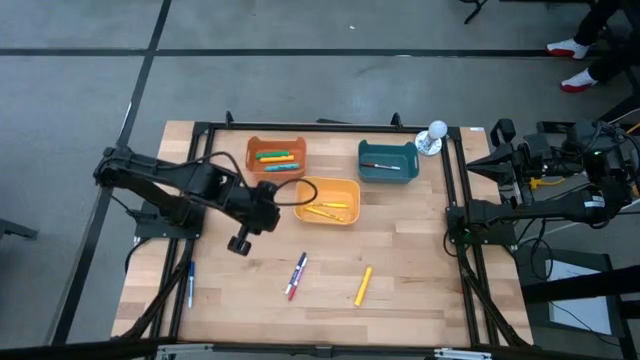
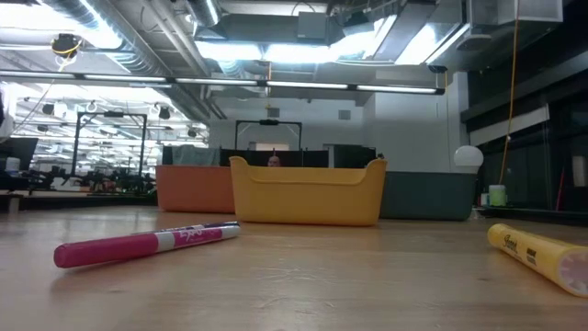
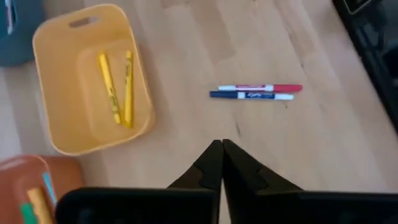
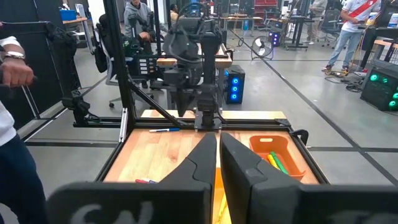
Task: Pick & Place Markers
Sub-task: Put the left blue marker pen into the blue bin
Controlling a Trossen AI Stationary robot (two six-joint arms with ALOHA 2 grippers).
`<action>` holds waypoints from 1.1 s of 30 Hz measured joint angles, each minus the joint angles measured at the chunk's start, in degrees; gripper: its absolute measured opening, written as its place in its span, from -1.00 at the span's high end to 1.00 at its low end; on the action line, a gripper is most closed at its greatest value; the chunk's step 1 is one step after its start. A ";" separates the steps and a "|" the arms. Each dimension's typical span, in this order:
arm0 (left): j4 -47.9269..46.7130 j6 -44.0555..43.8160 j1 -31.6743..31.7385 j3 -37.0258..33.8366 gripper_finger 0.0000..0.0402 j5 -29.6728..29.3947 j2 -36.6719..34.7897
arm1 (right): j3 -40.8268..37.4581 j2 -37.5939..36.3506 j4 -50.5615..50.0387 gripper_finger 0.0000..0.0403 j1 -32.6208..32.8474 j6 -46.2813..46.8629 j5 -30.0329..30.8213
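Near the worktop's middle, just left of the yellow bin (image 1: 328, 200), I see my left gripper (image 3: 221, 147) hovering empty, fingers pressed together. Two yellow markers (image 3: 117, 88) lie in that bin. A red marker (image 3: 261, 88) and blue marker (image 3: 252, 96) lie side by side toward the front edge, a yellow highlighter (image 1: 363, 285) nearby. The right gripper (image 4: 217, 140) waits at the right edge, fingers narrow, holding nothing.
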 joint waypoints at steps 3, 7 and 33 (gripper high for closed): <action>0.00 -7.02 -2.09 0.00 0.98 -0.01 0.00 | 0.00 0.01 0.00 0.88 0.00 0.00 0.01; -0.02 -18.09 -5.32 0.00 0.99 0.00 0.02 | 0.00 0.00 0.00 0.88 -0.02 0.02 0.02; -4.37 -95.52 -26.58 0.00 0.97 7.13 1.77 | 0.01 0.00 0.00 0.88 0.00 0.00 0.00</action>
